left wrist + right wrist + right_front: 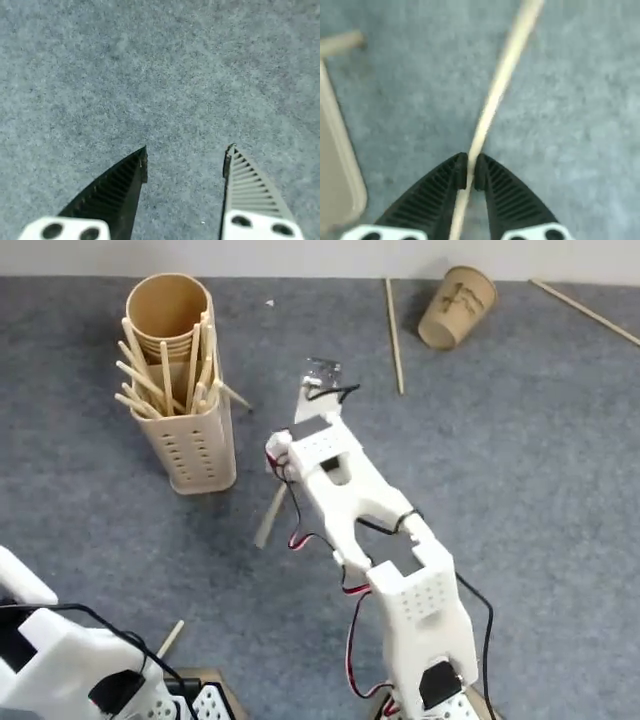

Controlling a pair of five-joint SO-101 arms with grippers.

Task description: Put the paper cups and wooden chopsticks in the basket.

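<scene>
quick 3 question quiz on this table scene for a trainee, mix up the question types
1. True or false: the right gripper is shut on a pale wooden chopstick.
2. Multiple choice: the brown paper cup that is outside the beige perforated basket is A) standing upright, B) lying on its side, C) stacked on another cup.
3. Fill in the blank: the left gripper, above the grey carpet, is ____ and holds nothing.

Key: 1 true; 2 B; 3 open.
</scene>
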